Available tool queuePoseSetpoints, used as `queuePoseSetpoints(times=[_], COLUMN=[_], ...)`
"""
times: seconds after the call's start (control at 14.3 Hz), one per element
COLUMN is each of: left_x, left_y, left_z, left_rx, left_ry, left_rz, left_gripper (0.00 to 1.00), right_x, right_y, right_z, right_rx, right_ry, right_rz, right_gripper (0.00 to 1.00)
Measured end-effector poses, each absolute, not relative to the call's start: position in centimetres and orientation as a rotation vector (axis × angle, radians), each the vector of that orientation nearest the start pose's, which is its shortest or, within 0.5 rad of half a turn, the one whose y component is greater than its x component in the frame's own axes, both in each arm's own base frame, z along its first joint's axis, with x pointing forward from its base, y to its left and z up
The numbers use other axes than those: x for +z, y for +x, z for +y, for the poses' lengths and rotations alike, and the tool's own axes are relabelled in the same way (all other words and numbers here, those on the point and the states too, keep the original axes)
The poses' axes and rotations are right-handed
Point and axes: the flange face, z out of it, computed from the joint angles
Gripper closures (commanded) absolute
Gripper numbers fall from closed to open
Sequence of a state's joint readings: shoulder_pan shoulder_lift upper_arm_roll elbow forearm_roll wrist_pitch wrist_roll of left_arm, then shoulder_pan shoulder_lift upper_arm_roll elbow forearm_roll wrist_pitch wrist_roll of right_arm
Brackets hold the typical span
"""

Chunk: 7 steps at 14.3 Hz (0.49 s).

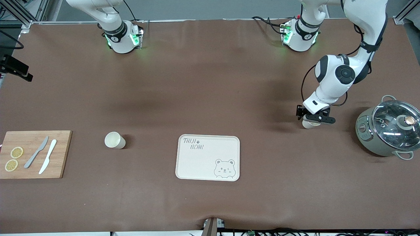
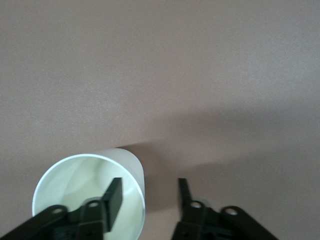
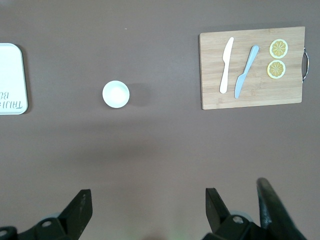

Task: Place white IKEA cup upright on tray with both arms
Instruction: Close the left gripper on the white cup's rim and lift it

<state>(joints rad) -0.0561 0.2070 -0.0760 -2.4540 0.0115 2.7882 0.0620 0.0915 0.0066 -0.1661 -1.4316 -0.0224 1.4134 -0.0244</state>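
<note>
Beside the pot point(image 1: 387, 129), our left gripper point(image 1: 311, 120) stands spread astride a light, rigid, slick cup's point(image 2: 90, 197) rim, one finger inside; our right gripper point(image 3: 145, 212) waits wide.

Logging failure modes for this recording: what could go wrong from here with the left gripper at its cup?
The left gripper is open with one finger inside the cup and one outside its wall. Closing on a thin rim grip like this could tip the cup or let it slip during the carry to the tray. The pot stands close by, toward the left arm's end, so a wide swing might clip it. The right gripper waits open, high above the table.
</note>
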Motion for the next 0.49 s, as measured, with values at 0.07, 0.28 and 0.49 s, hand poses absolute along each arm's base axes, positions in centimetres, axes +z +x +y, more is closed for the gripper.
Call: queuePoseSetpoints(times=[0.07,0.28,0.49], left_x=[22.81,22.77,23.1], left_y=[49.28,49.37,49.83], left_z=[-6.69,-6.62,-6.44], left_rx=[-0.2,-0.204,-0.22], left_ry=[-3.134,-3.135,-3.134], left_rz=[0.318,0.316,0.308], left_gripper=[1.0,1.0,1.0], right_x=[67.19,67.19,67.19], right_y=[53.79,53.79,53.79], right_z=[-4.25,-4.25,-4.25], right_rx=[0.041,0.041,0.041], right_ry=[-3.162,-3.162,-3.162], right_rz=[0.084,0.084,0.085], right_gripper=[0.0,0.0,0.0])
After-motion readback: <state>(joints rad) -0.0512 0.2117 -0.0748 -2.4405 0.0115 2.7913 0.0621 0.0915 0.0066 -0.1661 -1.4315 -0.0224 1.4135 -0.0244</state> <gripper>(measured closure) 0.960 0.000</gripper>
